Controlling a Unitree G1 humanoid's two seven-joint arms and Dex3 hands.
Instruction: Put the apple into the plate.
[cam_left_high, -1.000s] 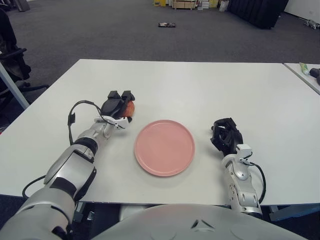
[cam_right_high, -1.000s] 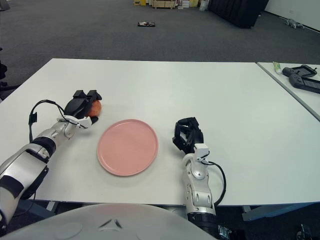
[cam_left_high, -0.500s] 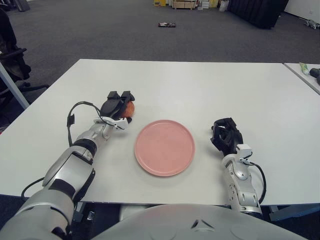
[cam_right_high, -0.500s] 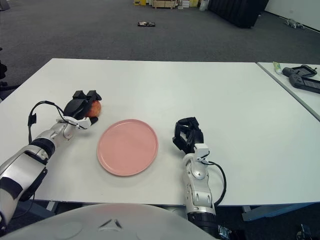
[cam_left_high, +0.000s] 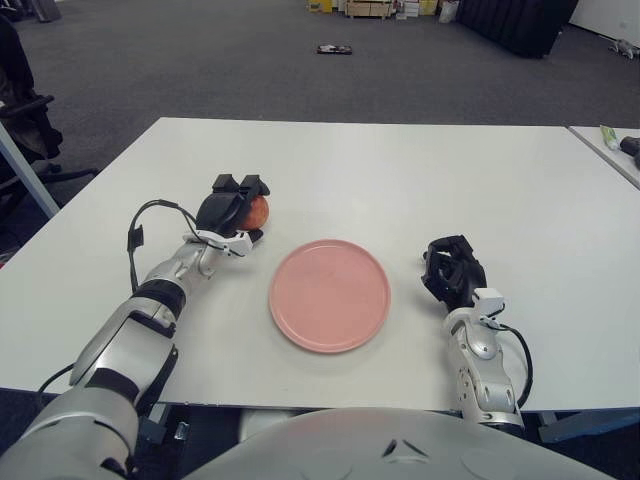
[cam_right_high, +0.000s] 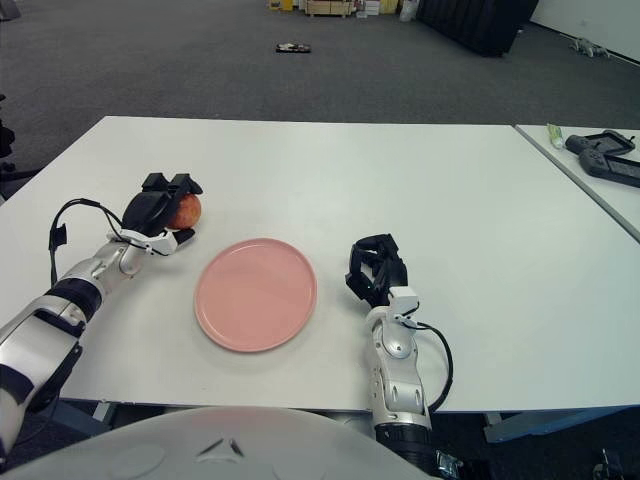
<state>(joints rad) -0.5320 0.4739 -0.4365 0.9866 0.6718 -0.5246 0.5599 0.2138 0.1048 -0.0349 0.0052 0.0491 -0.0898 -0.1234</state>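
A red-orange apple (cam_left_high: 257, 211) is held in my left hand (cam_left_high: 233, 208), whose black fingers curl over its top and left side, a little above the white table (cam_left_high: 400, 170). The hand and apple are left of and slightly behind the pink plate (cam_left_high: 329, 294), which is empty at the table's front centre. In the right eye view the same apple (cam_right_high: 186, 210) shows beside the plate (cam_right_high: 255, 293). My right hand (cam_left_high: 452, 271) shows idle to the right of the plate, its fingers curled and holding nothing.
A second table edge at the far right carries a black device (cam_right_high: 603, 155) and a small green-tipped tube (cam_right_high: 553, 133). Grey carpet with a dark object (cam_left_high: 333, 49) lies beyond the table. A black cable (cam_left_high: 148, 225) loops off my left forearm.
My left hand has lifted slightly with the apple in it, shifting up and a little to the left. The right hand and the plate have not moved.
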